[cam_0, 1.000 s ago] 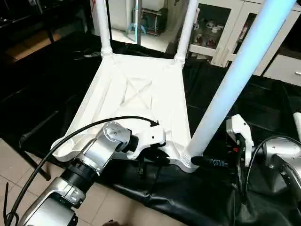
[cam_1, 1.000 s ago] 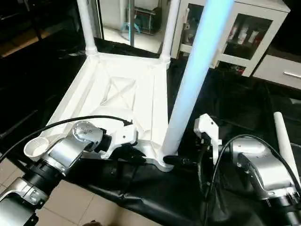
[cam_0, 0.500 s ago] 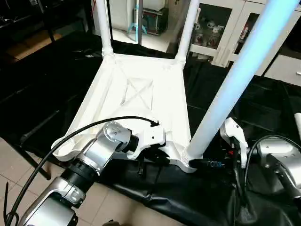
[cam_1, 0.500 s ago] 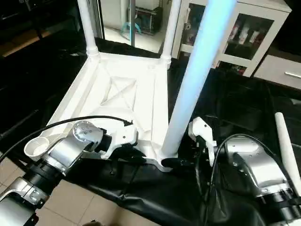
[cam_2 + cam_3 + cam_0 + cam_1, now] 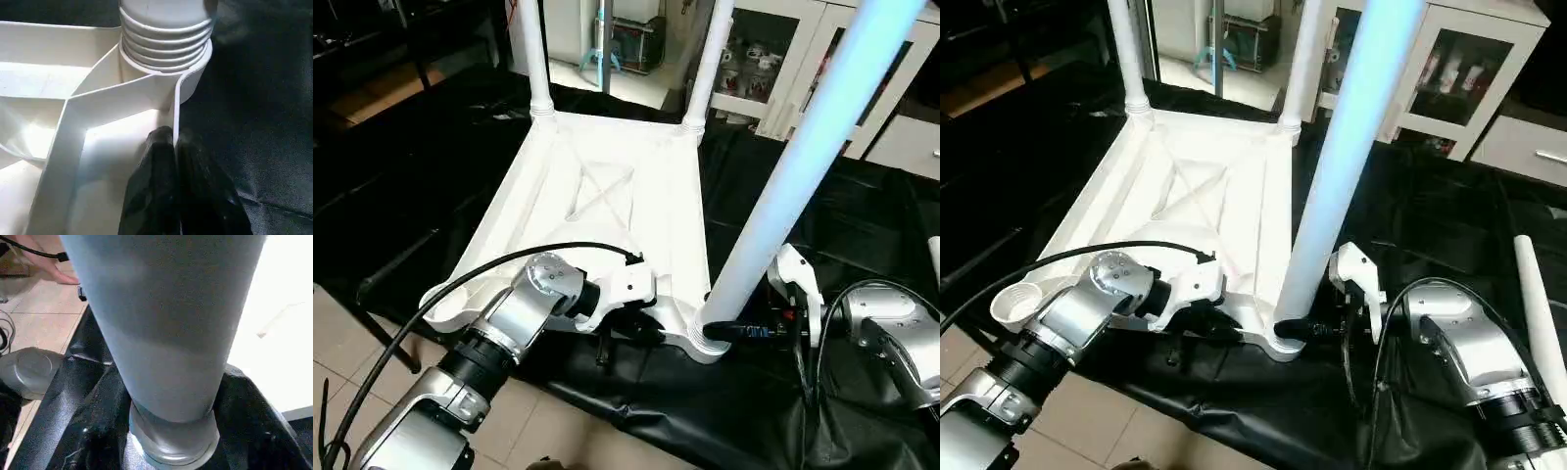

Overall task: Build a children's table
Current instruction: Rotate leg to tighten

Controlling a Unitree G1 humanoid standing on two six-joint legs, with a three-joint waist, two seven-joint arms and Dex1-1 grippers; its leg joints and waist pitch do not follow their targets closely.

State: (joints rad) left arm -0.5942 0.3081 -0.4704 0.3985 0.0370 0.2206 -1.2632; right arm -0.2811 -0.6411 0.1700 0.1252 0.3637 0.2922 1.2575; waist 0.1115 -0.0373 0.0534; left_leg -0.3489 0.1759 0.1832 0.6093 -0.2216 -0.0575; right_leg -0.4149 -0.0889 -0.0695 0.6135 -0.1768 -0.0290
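The children's table (image 5: 607, 196) lies upside down on the black cloth, X-ribbed underside up. Two white legs (image 5: 533, 59) (image 5: 710, 59) stand in its far corners. A third leg (image 5: 803, 166) stands in the near right corner socket. The near left socket (image 5: 1013, 305) holds nothing. My left gripper (image 5: 173, 142) is shut on the thin rim wall at the near edge, close to that third leg's threaded base (image 5: 164, 44). My right gripper (image 5: 724, 331) sits at the foot of the third leg (image 5: 166, 357), right up against its collar. A loose leg (image 5: 1540, 313) lies on the cloth at the far right.
The black-cloth work table (image 5: 862, 225) ends just in front of my arms, with tiled floor (image 5: 352, 333) below at the left. White glass-door cabinets (image 5: 783, 59) stand behind. A black cable (image 5: 509, 259) arcs over my left forearm. A person's foot (image 5: 44, 264) rests on the floor.
My right gripper has moved left, from beside the third leg to right against its foot. My left gripper has kept its hold on the rim.
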